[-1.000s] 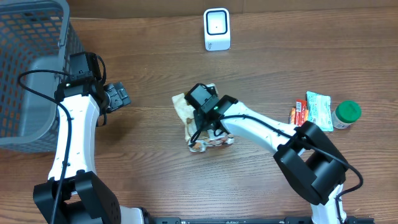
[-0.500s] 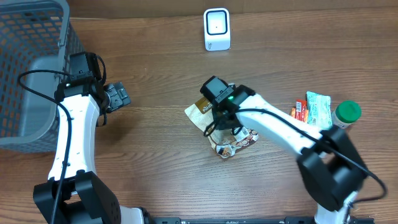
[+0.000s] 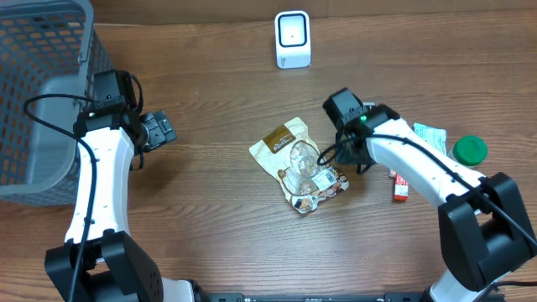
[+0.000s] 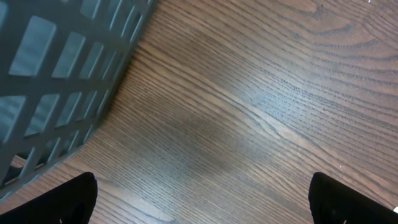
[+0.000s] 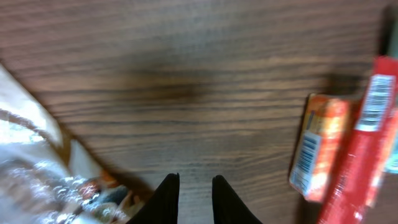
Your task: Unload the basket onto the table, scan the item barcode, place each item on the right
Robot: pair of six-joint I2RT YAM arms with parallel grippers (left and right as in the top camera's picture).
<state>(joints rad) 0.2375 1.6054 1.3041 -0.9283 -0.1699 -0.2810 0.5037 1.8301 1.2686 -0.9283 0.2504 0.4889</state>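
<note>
Right claw (image 5: 191, 186): the fingers stand a narrow gap apart with nothing between them, only bare table (image 3: 210, 235) showing in the gap.
Item: the snack bag (image 3: 298, 164) lies flat on the wood just beside the right claw, on the side toward the left arm; it is apart from the fingers and not gripped.
Other side of the right claw: an orange packet (image 5: 317, 146) and a red stick (image 5: 367, 124) lie near, touching each other.
Scanner (image 3: 293, 39): stands well apart from the right claw, beyond it toward the far edge; the bag is nowhere near its face.
Left claw (image 4: 202, 196): well apart from the right claw, fingers spread wide, empty, next to the grey basket (image 3: 33, 84).
Progress: judged early; no item is held or presented.
Left to do: grasp an item, find its barcode, carry it to the scanner.
</note>
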